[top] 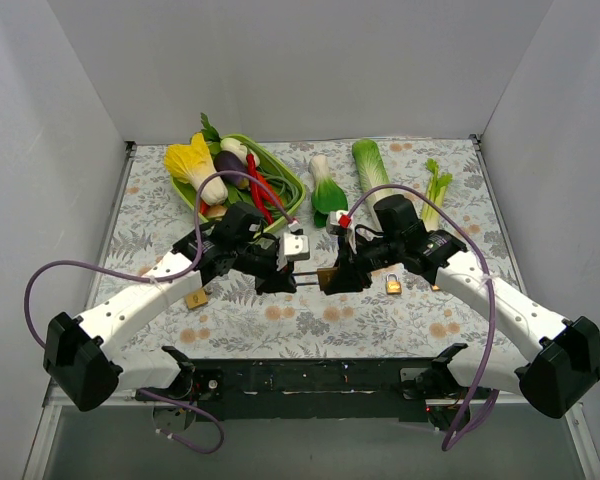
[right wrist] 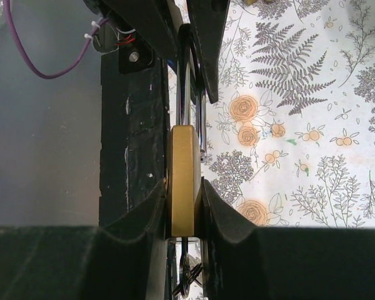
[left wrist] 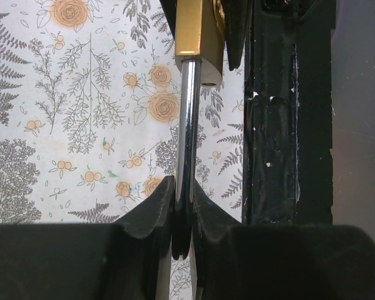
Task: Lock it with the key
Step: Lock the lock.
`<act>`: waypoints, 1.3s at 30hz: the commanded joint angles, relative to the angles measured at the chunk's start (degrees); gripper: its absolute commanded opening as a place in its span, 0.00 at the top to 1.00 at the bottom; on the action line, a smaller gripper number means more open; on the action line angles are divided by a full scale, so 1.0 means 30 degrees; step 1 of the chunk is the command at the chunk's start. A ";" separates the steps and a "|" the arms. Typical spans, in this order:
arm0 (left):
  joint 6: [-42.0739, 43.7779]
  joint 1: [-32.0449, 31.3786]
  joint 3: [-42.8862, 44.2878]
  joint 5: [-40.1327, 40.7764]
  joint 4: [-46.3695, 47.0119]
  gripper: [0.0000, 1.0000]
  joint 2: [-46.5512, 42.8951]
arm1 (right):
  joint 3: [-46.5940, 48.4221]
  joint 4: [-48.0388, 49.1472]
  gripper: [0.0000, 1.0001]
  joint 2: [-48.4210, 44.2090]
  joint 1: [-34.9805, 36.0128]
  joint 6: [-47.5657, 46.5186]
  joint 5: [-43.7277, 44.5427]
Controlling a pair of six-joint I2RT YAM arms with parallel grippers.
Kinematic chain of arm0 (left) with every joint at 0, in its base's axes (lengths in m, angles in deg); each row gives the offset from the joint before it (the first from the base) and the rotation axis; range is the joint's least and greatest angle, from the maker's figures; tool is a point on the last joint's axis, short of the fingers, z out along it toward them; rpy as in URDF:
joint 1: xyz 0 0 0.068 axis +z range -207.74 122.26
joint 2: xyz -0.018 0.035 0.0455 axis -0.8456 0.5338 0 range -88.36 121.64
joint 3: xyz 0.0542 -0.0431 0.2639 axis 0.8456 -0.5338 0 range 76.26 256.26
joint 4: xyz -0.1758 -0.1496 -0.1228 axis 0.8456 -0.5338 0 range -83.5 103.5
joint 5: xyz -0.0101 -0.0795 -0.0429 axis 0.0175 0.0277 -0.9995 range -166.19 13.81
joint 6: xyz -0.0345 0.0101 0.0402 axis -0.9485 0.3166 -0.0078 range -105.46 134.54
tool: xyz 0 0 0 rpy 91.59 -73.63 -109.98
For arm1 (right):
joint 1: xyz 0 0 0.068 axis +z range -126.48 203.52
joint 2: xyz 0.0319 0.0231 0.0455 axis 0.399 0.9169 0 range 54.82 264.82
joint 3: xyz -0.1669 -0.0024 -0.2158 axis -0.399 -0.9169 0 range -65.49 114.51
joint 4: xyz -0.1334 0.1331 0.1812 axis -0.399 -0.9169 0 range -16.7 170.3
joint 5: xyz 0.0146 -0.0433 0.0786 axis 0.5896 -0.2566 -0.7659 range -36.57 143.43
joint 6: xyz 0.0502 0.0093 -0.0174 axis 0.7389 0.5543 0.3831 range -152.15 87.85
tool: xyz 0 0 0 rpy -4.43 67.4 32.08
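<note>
The brass padlock [top: 327,276] hangs above the floral tabletop [top: 430,320]. The left pincer [left wrist: 182,200] clamps its steel shackle [left wrist: 189,125]; the right pincer [right wrist: 184,194] clamps its body. A smaller padlock [top: 393,285] lies near. Behind are a green basket [top: 296,183] of vegetables, bok choy [top: 327,190], cabbage [top: 370,165] and celery [top: 436,195]. White walls enclose 3 sides.

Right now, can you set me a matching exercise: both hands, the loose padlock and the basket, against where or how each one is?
1. left hand
2. right hand
3. small loose padlock
4. green basket

A. lying on the tablecloth, not held
B. shut on the brass padlock body
C. back left, holding vegetables
D. shut on the steel shackle

Pairs: 1-D, 2-B, 3-A, 4-C.
</note>
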 commanded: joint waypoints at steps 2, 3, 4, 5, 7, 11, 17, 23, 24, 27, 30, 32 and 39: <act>-0.1362 -0.0288 0.1711 -0.2776 0.2292 1.00 0.0608 | 0.0878 0.2952 0.99 0.0165 0.0268 -0.0239 -0.0238; -0.1975 -0.0288 0.1827 -0.2982 0.2468 1.00 0.0726 | 0.0907 0.3157 0.99 0.0225 0.0327 -0.0297 -0.0006; -0.2155 -0.0288 0.1944 -0.3274 0.2527 1.00 0.1046 | 0.0908 0.3536 0.99 0.0283 0.0385 -0.0356 0.0113; -0.2360 -0.0317 0.2149 -0.3538 0.2557 1.00 0.1165 | 0.0908 0.3655 0.99 0.0371 0.0357 -0.0473 0.0172; -0.2859 -0.0317 0.2209 -0.4067 0.2703 1.00 0.1312 | 0.0995 0.3628 0.99 0.0430 0.0444 -0.0823 0.0231; -0.2948 -0.0317 0.2180 -0.4155 0.2821 1.00 0.1196 | 0.0938 0.3160 0.99 0.0430 0.0532 -0.1791 0.0494; -0.2570 -0.0317 0.2209 -0.4010 0.2412 1.00 0.1021 | 0.0996 0.2749 0.99 0.0402 0.0533 -0.2348 0.0436; -0.3265 -0.0317 0.2150 -0.3658 0.3403 1.00 0.0932 | 0.0675 0.3039 0.99 0.0342 0.0561 -0.1034 -0.0382; -0.3473 -0.0317 0.2180 -0.3629 0.3784 1.00 0.1048 | 0.0586 0.3302 0.99 0.0401 0.0649 -0.0595 -0.0645; -0.4670 -0.0317 0.2326 -0.3803 0.5483 1.00 0.1341 | 0.0265 0.4093 0.99 0.0518 0.1145 0.0227 -0.0706; -0.5552 -0.0521 0.2619 -0.3979 0.6920 1.00 0.1810 | -0.0088 0.5383 0.99 0.0664 0.1382 0.1282 -0.0706; -0.5759 -0.0755 0.2940 -0.3980 0.7594 1.00 0.2073 | -0.0030 0.5763 0.99 0.0985 0.1470 0.1605 -0.0736; -0.7105 -0.1196 0.3117 -0.3951 0.9907 1.00 0.2075 | -0.0380 0.7461 0.99 0.1573 0.1938 0.3187 -0.1175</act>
